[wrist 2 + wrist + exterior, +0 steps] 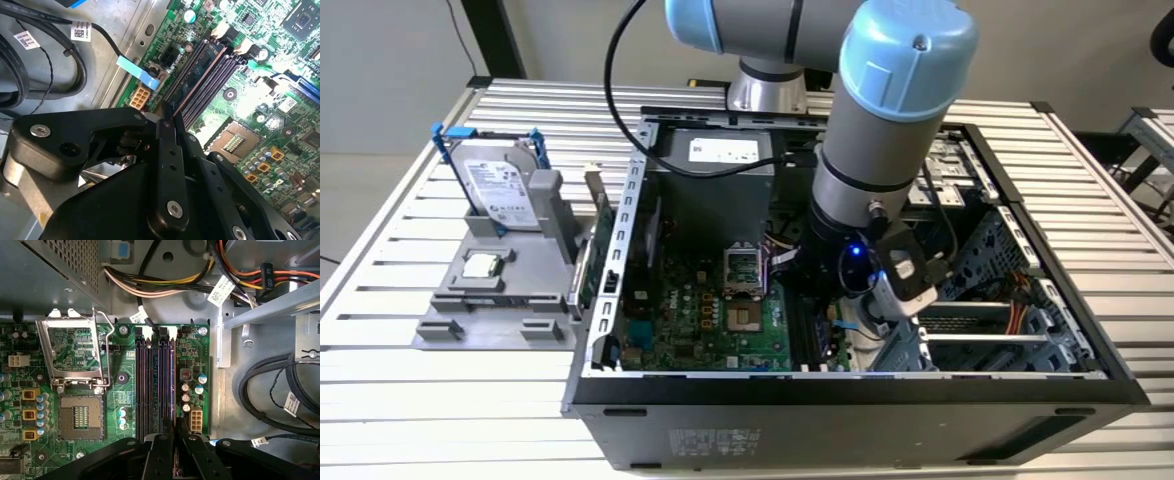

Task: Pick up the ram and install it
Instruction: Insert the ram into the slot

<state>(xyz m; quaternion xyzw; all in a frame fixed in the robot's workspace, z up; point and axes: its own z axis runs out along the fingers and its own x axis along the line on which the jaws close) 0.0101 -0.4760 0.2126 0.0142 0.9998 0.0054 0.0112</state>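
Your hard drive (503,185) stands at nine o'clock on the grey holder (480,300). At centre, the gripper (174,437) is nearly shut, pinching the ram (197,70), whose long axis runs along the outermost motherboard (694,320) slot, toward twelve o'clock.

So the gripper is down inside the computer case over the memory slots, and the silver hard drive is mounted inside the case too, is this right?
Not quite. The hard drive is outside the computer case: it stands upright in the grey holder, to the exterior view's left of the case. The gripper is indeed down over the memory slots.
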